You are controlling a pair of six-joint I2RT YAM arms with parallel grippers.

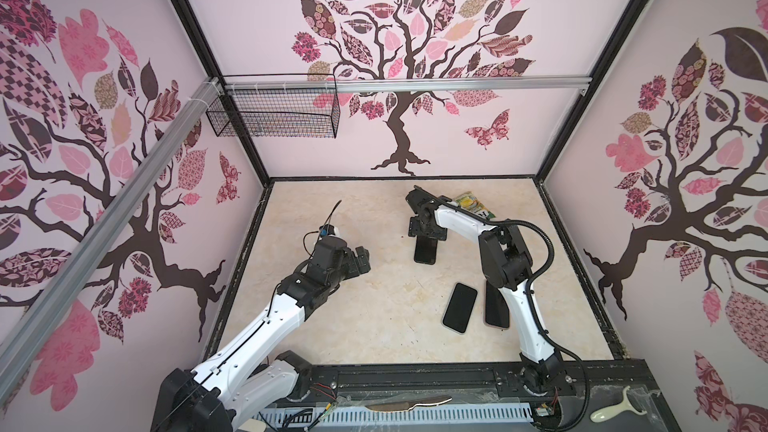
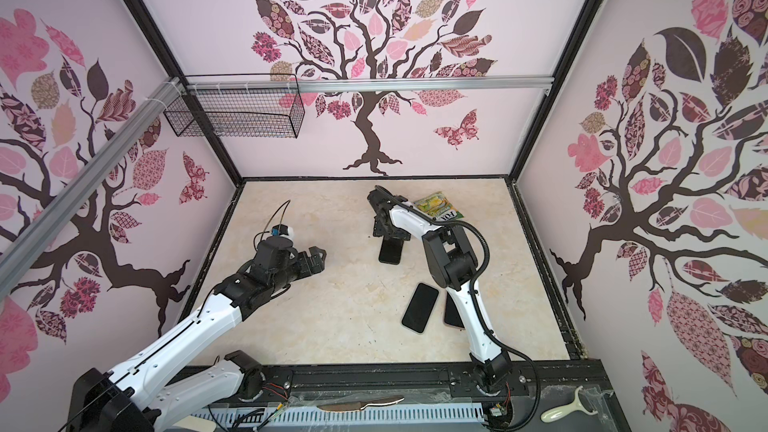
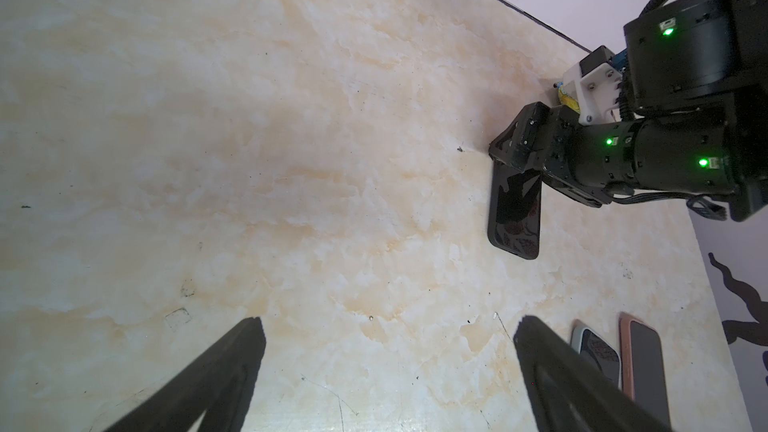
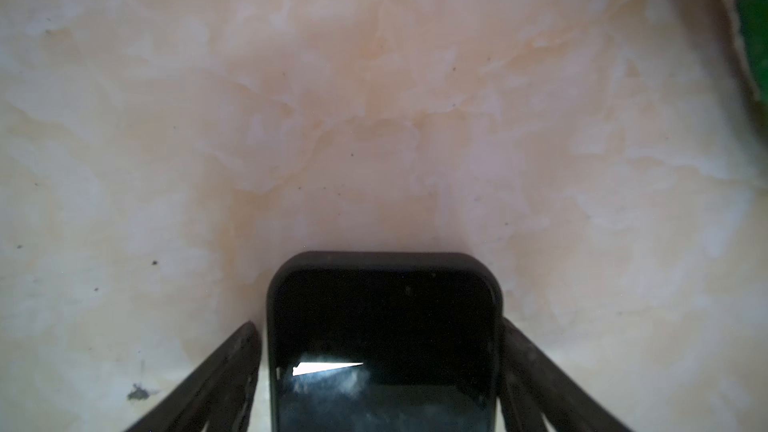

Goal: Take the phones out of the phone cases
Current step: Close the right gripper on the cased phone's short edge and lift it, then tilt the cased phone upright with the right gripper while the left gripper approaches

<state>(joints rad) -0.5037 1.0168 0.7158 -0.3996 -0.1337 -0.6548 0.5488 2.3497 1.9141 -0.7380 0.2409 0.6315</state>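
A black phone in a black phone case [image 1: 424,252] [image 2: 390,252] lies flat, screen up, at the middle back of the marble table. My right gripper [image 1: 427,238] [image 2: 390,238] points down over its far end. In the right wrist view the phone [image 4: 384,326] fills the space between the gripper's [image 4: 378,324] two fingers. One finger touches the case's edge and a thin gap shows at the other, so the gripper is open. The left wrist view shows the same phone [image 3: 515,218] under the right gripper [image 3: 519,160]. My left gripper [image 1: 361,261] [image 3: 390,320] hovers wide open and empty to the left.
Two more phones lie at the front right: a black one [image 1: 460,307] [image 3: 598,355] and a pink-edged one [image 1: 495,305] [image 3: 644,363] partly under the right arm. A green snack packet [image 1: 473,203] sits at the back. A wire basket [image 1: 274,112] hangs on the back wall.
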